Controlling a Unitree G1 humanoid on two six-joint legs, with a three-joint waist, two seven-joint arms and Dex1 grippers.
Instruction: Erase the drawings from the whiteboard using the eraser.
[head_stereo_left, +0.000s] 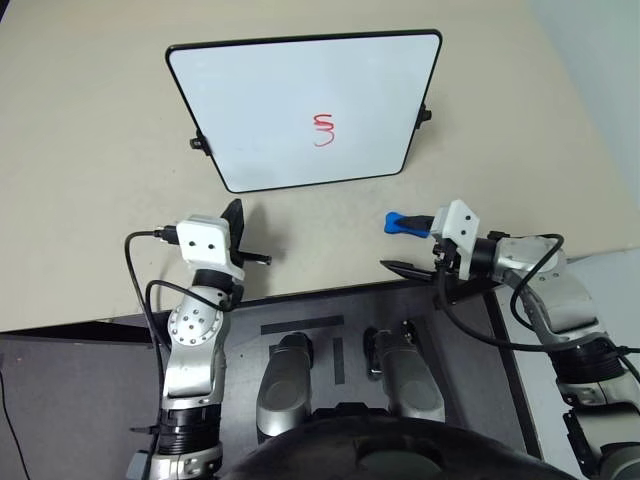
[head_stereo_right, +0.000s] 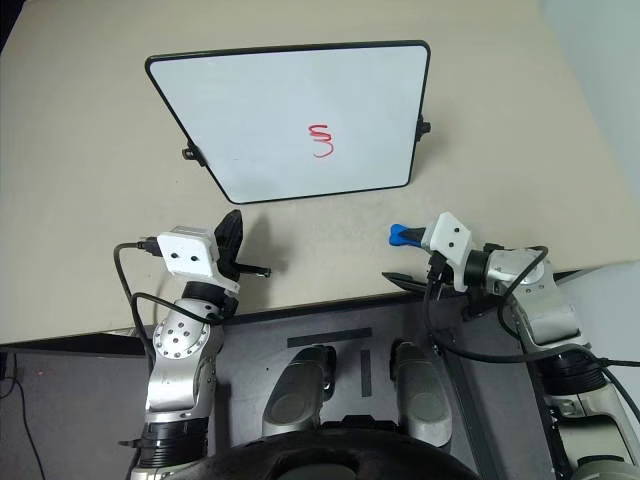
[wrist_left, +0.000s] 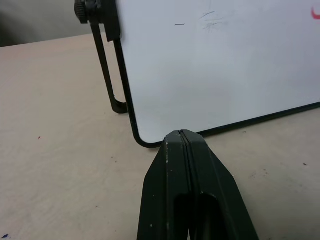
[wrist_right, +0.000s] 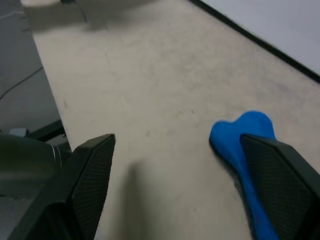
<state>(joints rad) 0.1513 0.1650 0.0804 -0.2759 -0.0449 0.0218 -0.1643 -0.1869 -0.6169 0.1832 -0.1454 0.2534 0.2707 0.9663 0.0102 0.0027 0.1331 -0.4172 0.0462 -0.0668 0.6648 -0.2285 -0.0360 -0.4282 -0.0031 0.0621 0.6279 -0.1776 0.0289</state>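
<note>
Whiteboard: large white board with a thin black frame and rounded corners, in the upper middle of the left eye view, on a beige tabletop; small black clips sit on its left and right edges.
Drawings: small red squiggle of stacked loops, right of the board's centre, much smaller than the board and untouched.
Eraser: bright blue, bone-shaped, lying on the tabletop at the right of centre of the frame, below the board's lower right corner and apart from the board.
Right gripper: fingers spread wide, nothing held. In the right wrist view one finger overlaps the blue eraser's near end; whether it touches the eraser or merely stands in front of it is hard to say. The other finger stands well away over bare tabletop.
Right gripper in the left eye view: at the right of the frame, its white wrist block just right of the eraser, one black finger low near the table's near edge.
Left gripper: fingers pressed together, closed on nothing, tips aimed at the board's lower left corner and a little short of it.
Left gripper in the left eye view: lower left of the board, apart from it.
Table edge: dark surface lies beyond the tabletop's near edge, across the bottom of the frame.
</note>
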